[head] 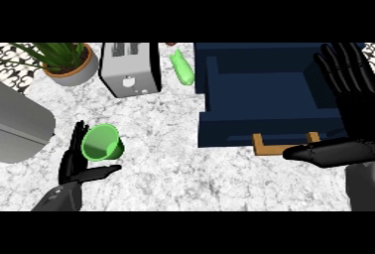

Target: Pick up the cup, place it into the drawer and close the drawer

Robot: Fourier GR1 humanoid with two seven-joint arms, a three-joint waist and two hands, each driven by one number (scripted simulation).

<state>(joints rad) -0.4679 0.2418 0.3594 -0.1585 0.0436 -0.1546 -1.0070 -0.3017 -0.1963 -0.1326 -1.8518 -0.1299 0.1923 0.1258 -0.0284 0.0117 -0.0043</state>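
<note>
The cup (102,143), a small bright green plastic one, stands upright on the counter at the left of the head view, its open mouth facing up. That black hand's fingers (75,136) are straight and held together, reaching up along the cup's left rim, while the thumb (102,172) sticks out to the right just beneath the cup; the cup sits in the crook between them, touching or almost touching the fingers (contact is hard to judge here), and nothing is curled round it. The grey left forearm (55,199) comes in from the lower left edge.

At the right, the right hand (350,119) stands upright with its fingers (341,62) straight and slightly spread, thumb (311,151) pointing left, holding nothing. It overlaps the right side of the dark blue open drawer (260,84), whose front carries a tan wooden handle (285,145) just beside the thumb. The cup is well apart from the drawer.

The white marbled counter (176,173) also bears a silver toaster (130,69), a potted green plant in a grey and terracotta pot (67,62) at the top left, a long pale green vegetable (182,68) between toaster and drawer, and a grey rounded appliance (22,126) at the left edge
</note>
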